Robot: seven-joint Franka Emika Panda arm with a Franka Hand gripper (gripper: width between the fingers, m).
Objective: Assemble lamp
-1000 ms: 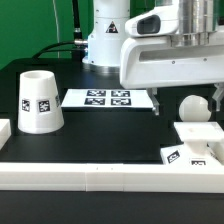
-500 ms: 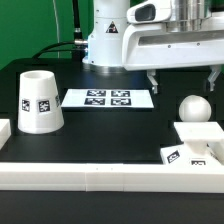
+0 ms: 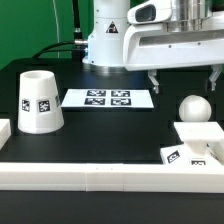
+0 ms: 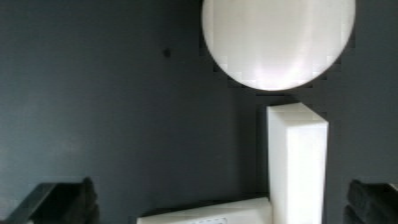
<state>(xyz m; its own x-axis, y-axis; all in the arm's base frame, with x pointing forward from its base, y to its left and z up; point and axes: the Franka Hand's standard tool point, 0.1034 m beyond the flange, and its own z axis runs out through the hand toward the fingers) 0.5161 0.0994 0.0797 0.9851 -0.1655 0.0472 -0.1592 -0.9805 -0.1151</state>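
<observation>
status: nothing joined yet. white ball-shaped plastic bulb (image 3: 193, 107) lies on the black bench (image 3: 110, 140) just beside the low white sloped-sided base (image 3: 200, 135); white tapered cup-like shade (image 3: 38, 100) stands well apart from the base. hand (image 3: 183, 84) hangs off to one side of the bulb, fingers spread, empty.

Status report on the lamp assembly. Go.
Gripper open, empty, hanging off to one side of the bulb. Bulb loose on the table by the base. Shade apart, at the exterior view's left. Nothing between gripper and bulb.
</observation>
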